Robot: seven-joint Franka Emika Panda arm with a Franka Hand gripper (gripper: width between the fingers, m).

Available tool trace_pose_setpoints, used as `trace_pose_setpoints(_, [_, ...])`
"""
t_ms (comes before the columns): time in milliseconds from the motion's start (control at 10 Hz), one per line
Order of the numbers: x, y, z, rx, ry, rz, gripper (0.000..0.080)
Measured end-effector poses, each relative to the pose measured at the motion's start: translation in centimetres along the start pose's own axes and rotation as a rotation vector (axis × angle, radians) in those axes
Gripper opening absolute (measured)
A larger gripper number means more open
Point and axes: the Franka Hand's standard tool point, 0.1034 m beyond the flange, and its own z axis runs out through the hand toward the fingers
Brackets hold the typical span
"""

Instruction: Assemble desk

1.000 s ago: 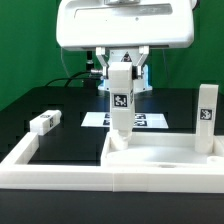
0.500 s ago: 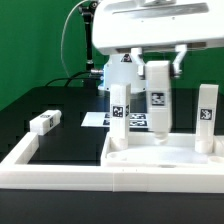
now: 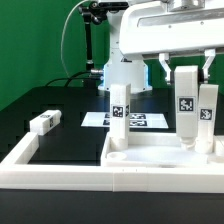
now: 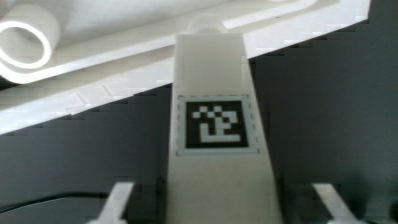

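The white desk tabletop (image 3: 160, 158) lies at the front, hollows up. One tagged white leg (image 3: 119, 112) stands upright at its far left corner. Another leg (image 3: 208, 115) stands at its far right corner. My gripper (image 3: 186, 75) is shut on a third tagged leg (image 3: 186, 108), held upright just left of the right leg, with its lower end at the tabletop. In the wrist view this leg (image 4: 217, 110) runs between my fingers (image 4: 121, 200), and the tabletop (image 4: 107, 75) with a round hole lies beyond it. A fourth leg (image 3: 44, 122) lies loose on the black surface at the exterior view's left.
The marker board (image 3: 92, 120) lies flat behind the tabletop, near the arm's base. A long white rim (image 3: 60, 170) frames the black surface along the front and left. A green backdrop stands behind.
My gripper has carried the held leg from beside the left standing leg toward the exterior view's right. It is now next to the right standing leg.
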Motion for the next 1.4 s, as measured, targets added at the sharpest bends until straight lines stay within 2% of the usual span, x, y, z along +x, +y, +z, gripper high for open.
trace_pose_setpoints(200, [-1.7,-3.2,0.3,-0.003,-0.016,-0.102,0.0287])
trace_pose_setpoints(300, [-1.6,-3.2,0.3,-0.003,-0.011,-0.133,0.0287])
trace_pose_setpoints(400, [-1.1,-2.3,0.4,-0.004,-0.004,-0.143,0.0287])
trace_pose_setpoints(700, [-1.4,-2.8,0.5,-0.002,-0.007,-0.15,0.0287])
trace_pose_setpoints(900, [-2.8,-5.1,0.9,0.002,-0.014,-0.21,0.0287])
trace_pose_setpoints(1000, [-2.9,-5.7,0.9,0.005,-0.014,-0.218,0.0287])
trace_pose_setpoints(1400, [-3.0,-5.5,1.4,-0.001,-0.017,-0.23,0.0287])
